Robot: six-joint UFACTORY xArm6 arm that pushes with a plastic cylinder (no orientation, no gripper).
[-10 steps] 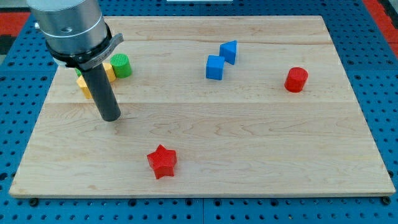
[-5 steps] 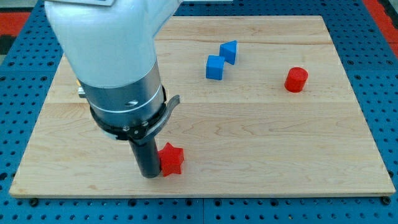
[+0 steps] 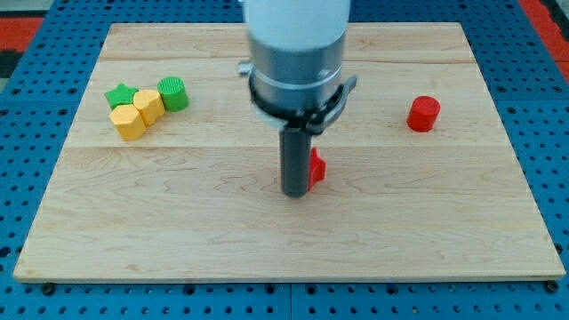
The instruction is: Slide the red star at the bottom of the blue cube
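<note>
The red star (image 3: 316,168) lies near the middle of the wooden board (image 3: 178,222), mostly hidden behind the rod. My tip (image 3: 294,191) rests on the board at the star's left side, touching it. The blue cube and the second blue block are hidden behind the arm's body, which covers the top middle of the view.
A red cylinder (image 3: 424,114) stands at the view's right. At the upper left sits a cluster: a green star (image 3: 119,95), a green cylinder (image 3: 173,93) and two yellow blocks (image 3: 138,114). The board lies on a blue pegboard.
My tip has swept from the lower left toward the middle, pushing the red star up and to the right. The arm now hides the blue blocks and uncovers the left cluster.
</note>
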